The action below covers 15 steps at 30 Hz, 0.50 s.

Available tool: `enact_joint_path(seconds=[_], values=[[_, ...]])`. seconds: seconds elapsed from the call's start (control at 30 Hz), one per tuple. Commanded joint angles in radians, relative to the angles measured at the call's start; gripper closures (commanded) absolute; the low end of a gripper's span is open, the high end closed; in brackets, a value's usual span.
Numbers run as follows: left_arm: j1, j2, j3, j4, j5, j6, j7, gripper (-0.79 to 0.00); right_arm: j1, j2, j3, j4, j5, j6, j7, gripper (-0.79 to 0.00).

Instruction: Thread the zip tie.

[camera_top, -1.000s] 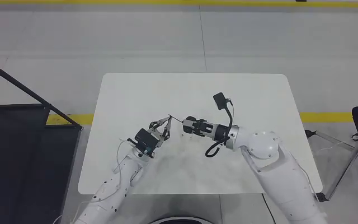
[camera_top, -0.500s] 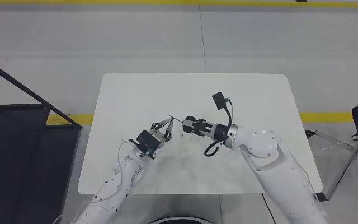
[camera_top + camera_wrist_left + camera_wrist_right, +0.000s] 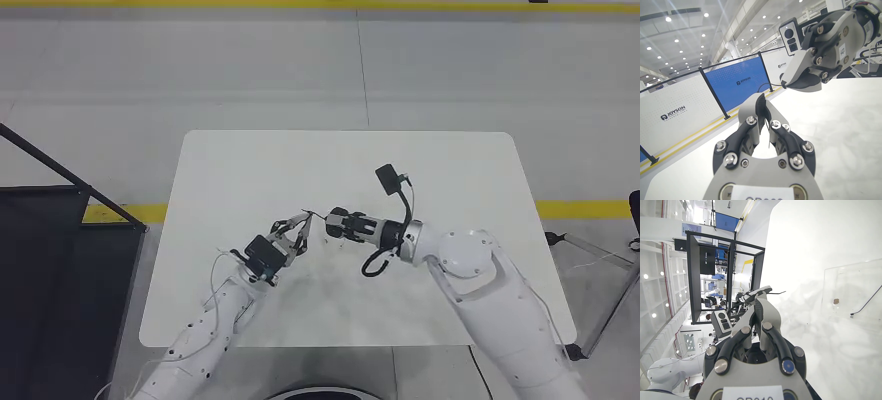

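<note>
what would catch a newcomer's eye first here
Two grippers meet tip to tip above mid-table, the left gripper and right gripper both with fingers shut. A thin black zip tie arcs between them, pinched by each. A spare tie lies on a clear sheet on the table.

Floor: pale grey concrete (image 3: pixel 450 70), with a yellow line (image 3: pixel 590 209) running left to right.
Table: white top (image 3: pixel 450 170), rounded corners.
Fencing: blue perforated panels (image 3: pixel 734 83) and white panels (image 3: pixel 674 98) on black posts.
Ceiling: rows of round lights (image 3: pixel 706 14).
Left: black screen (image 3: pixel 50 270).
</note>
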Motion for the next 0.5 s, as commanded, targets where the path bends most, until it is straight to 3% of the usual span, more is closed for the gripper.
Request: enact_joint_path(seconds=[0.0, 0.47], values=[[0.002, -0.001, -0.003, -0.003, -0.009, 0.004, 0.000, 0.000, 0.003, -0.001, -0.002, 0.001, -0.003, 0.006, 0.002, 0.000], [0.004, -0.003, -0.009, -0.007, -0.014, -0.001, -0.003, 0.000, 0.023, -0.006, -0.022, 0.012, -0.034, 0.046, 0.005, 0.000]])
